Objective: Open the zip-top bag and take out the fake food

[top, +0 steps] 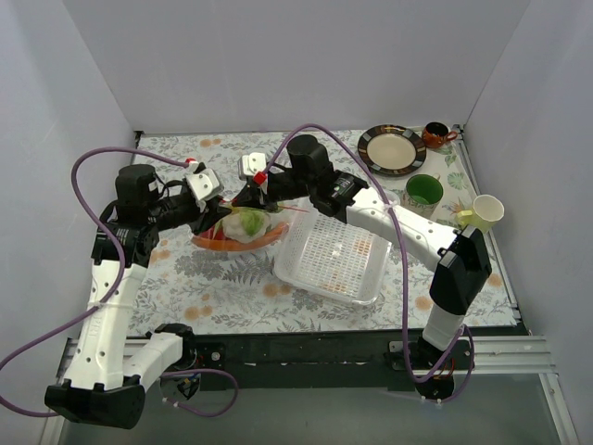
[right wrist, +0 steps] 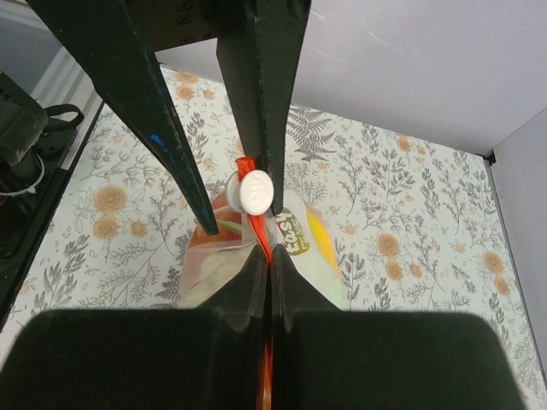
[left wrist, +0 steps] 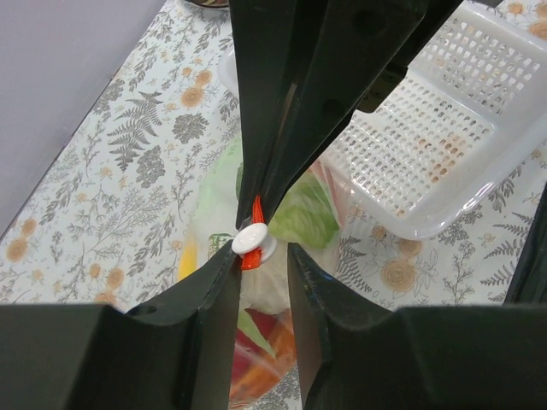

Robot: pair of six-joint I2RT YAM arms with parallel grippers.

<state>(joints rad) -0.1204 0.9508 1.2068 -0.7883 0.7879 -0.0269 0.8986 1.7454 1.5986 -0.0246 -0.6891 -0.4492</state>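
The zip-top bag (top: 243, 227) hangs between my two grippers over the floral cloth, left of the tray. It holds the fake food: pale green cabbage (top: 250, 222), red and orange pieces (left wrist: 265, 359), and a yellow piece (right wrist: 320, 235). My right gripper (right wrist: 269, 256) is shut on the bag's orange-red zip strip (right wrist: 261, 229). My left gripper (left wrist: 263, 252) is open. Its jaws straddle the strip at the white slider tab (left wrist: 254, 239), which lies against one fingertip. In the top view the left gripper (top: 225, 209) and the right gripper (top: 255, 199) meet above the bag.
A white perforated tray (top: 334, 255) lies just right of the bag. A brown-rimmed plate (top: 392, 150), a green cup (top: 424, 191), a small dark cup (top: 435, 136) and a pale yellow cup (top: 484, 213) stand at the back right. White walls enclose the table.
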